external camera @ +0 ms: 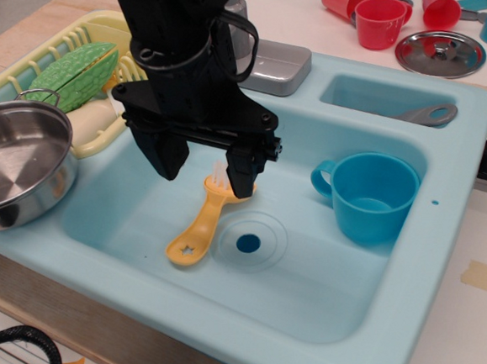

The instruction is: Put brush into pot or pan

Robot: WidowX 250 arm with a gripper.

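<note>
The yellow-orange brush [198, 226] lies on the floor of the light blue toy sink [145, 215]. Its star-holed handle end points to the front left and its white bristles point up toward the back. My black gripper [205, 170] hangs over the bristle end with its fingers [241, 172] spread; the right finger is at the brush head, and I cannot tell if it touches. The jaws are open and hold nothing. The shiny steel pot [16, 164] with wire loop handles stands on the sink's left rim, left of my gripper.
A blue plastic cup [371, 195] stands in the sink at right. A grey utensil [428, 115] lies in the small back compartment. A yellow dish rack [89, 42] with a green vegetable stands back left. Red cups [378, 21] and a flat steel lid [440, 53] sit beyond.
</note>
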